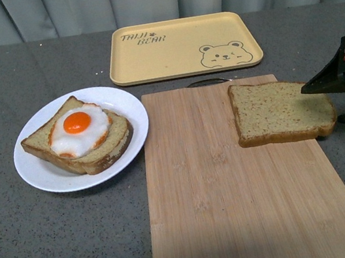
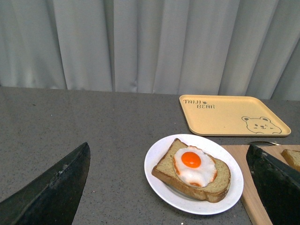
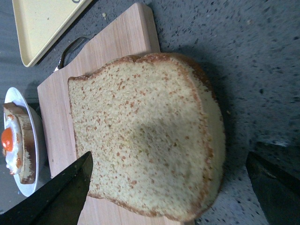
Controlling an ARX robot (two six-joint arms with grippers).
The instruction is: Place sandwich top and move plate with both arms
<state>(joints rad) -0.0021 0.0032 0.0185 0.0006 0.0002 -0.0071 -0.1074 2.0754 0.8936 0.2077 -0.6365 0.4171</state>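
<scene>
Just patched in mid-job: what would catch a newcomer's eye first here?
The bright fried egg on its bread slice, on the white plate left of the cutting board. Next, the plain sandwich top at the board's right edge, with the right tool open at its side. Behind lies a yellow bear-print tray.

In the front view, the right gripper (image 1: pixel 322 104) is cut off at 3 o'clock and the cutting board (image 1: pixel 239 210) at 6 o'clock. A dark handle (image 1: pixel 208 82) at the board's 12 o'clock edge is mostly hidden. From the left wrist, only a corner of the sandwich top (image 2: pixel 294 157) shows.
</scene>
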